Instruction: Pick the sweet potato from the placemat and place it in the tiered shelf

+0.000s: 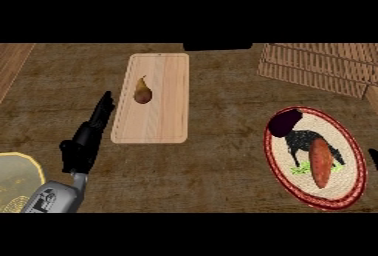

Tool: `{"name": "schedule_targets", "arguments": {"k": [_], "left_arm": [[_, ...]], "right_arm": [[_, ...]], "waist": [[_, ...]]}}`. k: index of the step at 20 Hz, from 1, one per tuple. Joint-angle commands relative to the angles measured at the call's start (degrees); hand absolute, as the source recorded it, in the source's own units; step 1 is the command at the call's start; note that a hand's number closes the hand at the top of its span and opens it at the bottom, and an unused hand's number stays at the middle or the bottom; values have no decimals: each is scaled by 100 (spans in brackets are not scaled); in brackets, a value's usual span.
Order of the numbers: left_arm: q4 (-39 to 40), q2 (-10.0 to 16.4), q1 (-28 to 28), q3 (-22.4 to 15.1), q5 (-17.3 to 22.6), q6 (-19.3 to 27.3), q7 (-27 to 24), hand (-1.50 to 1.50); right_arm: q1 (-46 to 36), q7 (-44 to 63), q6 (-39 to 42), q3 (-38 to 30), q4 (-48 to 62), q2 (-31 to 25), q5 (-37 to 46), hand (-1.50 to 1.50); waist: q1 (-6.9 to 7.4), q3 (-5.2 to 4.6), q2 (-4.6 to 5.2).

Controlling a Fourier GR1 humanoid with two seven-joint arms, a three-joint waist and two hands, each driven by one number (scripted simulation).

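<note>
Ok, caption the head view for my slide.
Untouched sweet potato on the oval placemat; open left hand beside the cutting board with a pear; wooden shelf top right.

Grey forearm (pixel 53 198) with dark markings, slim black left hand (pixel 87 137)

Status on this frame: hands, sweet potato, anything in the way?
Left hand open beside cutting board; right hand a sliver at right edge. Sweet potato untouched on placemat. Dark purple vegetable shares the mat, toward the tiered shelf.
</note>
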Motion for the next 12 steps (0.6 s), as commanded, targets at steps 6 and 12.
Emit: {"name": "schedule_targets", "arguments": {"k": [6, 12], "left_arm": [[183, -224, -215, -78, -288, -77, 185, 0], [48, -241, -102, -4, -319, -216, 173, 0]], "right_arm": [[673, -554, 1695, 31, 246, -485, -267, -150], [938, 1024, 1753, 390, -1063, -1140, 63, -150]], "waist": [[183, -30, -56], [198, -38, -65]]}}
